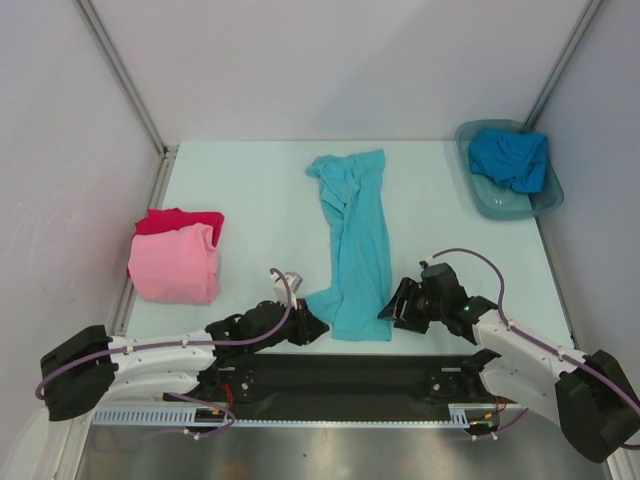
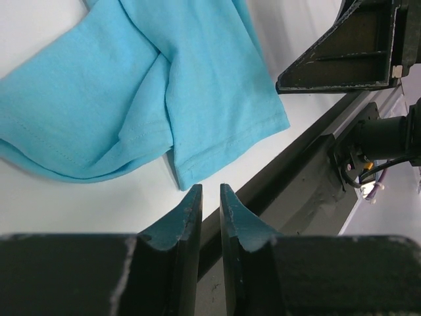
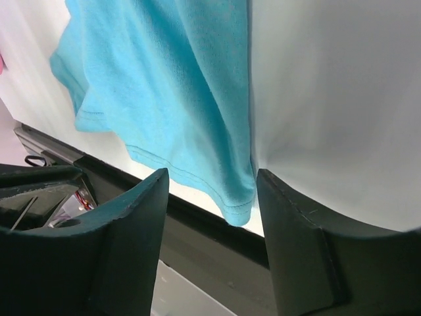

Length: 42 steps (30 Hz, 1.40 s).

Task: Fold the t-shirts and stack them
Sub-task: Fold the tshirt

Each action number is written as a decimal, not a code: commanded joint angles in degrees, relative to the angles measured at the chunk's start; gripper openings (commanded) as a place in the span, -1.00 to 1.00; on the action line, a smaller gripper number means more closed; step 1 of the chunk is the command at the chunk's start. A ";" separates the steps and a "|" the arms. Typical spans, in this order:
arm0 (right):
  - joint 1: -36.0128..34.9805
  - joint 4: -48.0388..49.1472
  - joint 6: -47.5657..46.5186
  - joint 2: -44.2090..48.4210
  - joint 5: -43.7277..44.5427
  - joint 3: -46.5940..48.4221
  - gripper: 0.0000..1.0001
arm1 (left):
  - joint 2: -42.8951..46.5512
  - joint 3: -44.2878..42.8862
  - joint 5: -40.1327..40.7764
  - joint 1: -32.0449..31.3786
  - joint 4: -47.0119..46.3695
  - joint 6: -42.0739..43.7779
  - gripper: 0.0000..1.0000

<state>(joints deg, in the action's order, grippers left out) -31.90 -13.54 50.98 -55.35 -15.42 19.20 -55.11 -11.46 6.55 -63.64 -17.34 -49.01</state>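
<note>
Lying lengthwise on tabletop [image 1: 250, 190]: turquoise shirt [image 1: 360, 230], near hem between jaws; right jaws open, straddling hem corner; left jaws near-closed, empty, just beside other corner. Risk: left jaws miss cloth, one-sided lift skews fold.

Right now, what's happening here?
Both arms are at the near hem of the rumpled turquoise shirt mid-table. The right arm has its jaws open astride a hem corner. The left arm has them almost shut, empty, just short of the cloth. The pink shirt lies folded on the red shirt; the blue shirt is in the tub.
</note>
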 commanded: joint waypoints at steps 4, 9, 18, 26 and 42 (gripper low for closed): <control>-0.35 -0.26 -0.09 1.65 0.13 2.77 0.23 | 0.80 0.30 2.24 -0.52 -0.76 0.24 -0.56; -0.18 0.09 -0.88 0.16 0.30 4.53 0.23 | 0.00 1.62 3.73 -0.52 -0.94 -0.64 -0.55; 3.42 3.25 -3.61 -6.17 -0.93 6.73 0.22 | -3.95 1.27 4.18 -0.70 -2.34 -1.00 -0.55; 4.30 4.14 -4.05 -7.14 -1.45 5.50 0.22 | -9.92 -2.07 2.95 -0.88 -5.07 0.23 -0.55; 6.24 5.01 -5.01 -7.23 -3.04 4.62 0.20 | -6.76 -4.80 6.73 0.09 3.10 4.19 -0.50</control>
<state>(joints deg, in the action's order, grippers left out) -25.96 -10.63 46.78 -62.41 -17.47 23.75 -63.70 -14.39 11.49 -64.12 -16.01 -47.22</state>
